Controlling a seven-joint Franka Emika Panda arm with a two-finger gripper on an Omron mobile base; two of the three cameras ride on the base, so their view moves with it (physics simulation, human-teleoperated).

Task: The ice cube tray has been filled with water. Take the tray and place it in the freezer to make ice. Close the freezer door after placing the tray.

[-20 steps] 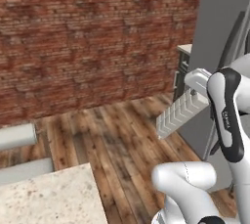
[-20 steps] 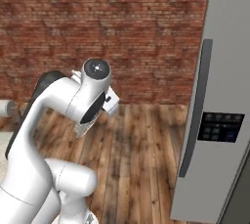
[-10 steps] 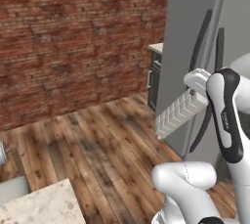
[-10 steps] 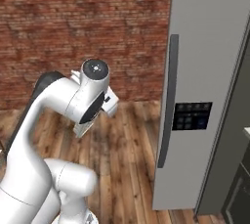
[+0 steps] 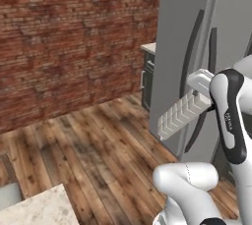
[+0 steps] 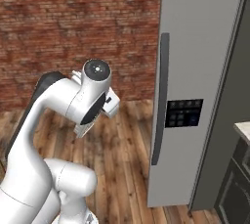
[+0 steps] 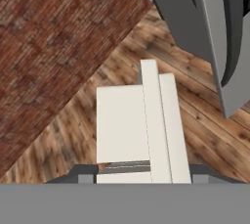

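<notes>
Ahead, freezer door (image 6: 195, 81) looms nearer than before.

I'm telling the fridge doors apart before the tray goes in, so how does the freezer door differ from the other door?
The freezer door carries a black dispenser panel; the other door is plain in the left base view. In the right base view the freezer door faces the camera with its whole handle showing, while the other door is hidden behind it. Both are tall and grey, with long dark vertical handles.
</notes>
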